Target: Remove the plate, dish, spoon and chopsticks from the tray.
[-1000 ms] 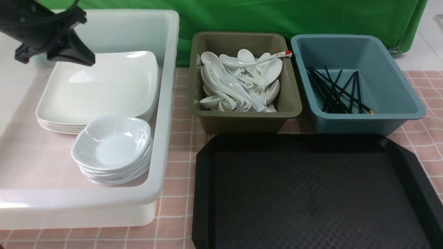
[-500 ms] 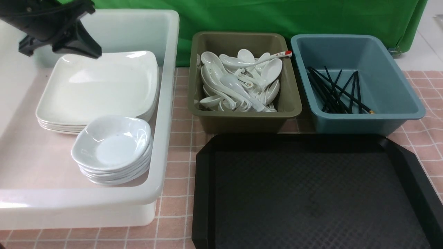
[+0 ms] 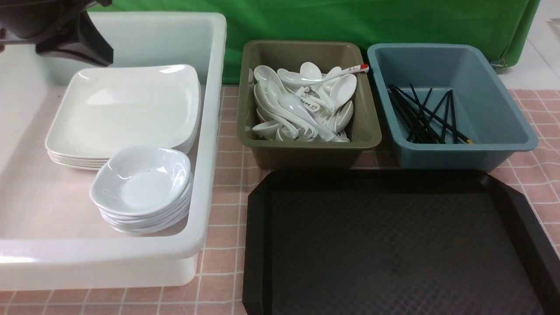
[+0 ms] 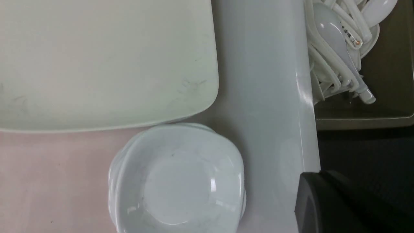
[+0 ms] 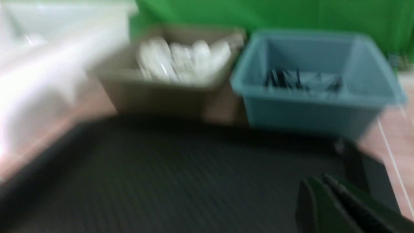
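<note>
Jaws of the left gripper [image 3: 94, 50] are seen empty, fully shut; retreating low, the plates [image 3: 127, 109] could be clipped.

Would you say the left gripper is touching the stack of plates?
Apart. The front view shows the left gripper raised above the stack of plates, with bin wall visible between them.

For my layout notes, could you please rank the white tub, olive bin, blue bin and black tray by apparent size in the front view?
1. white tub
2. black tray, cropped and nearest, so unsure against the tub
3. blue bin and olive bin, about alike
</note>
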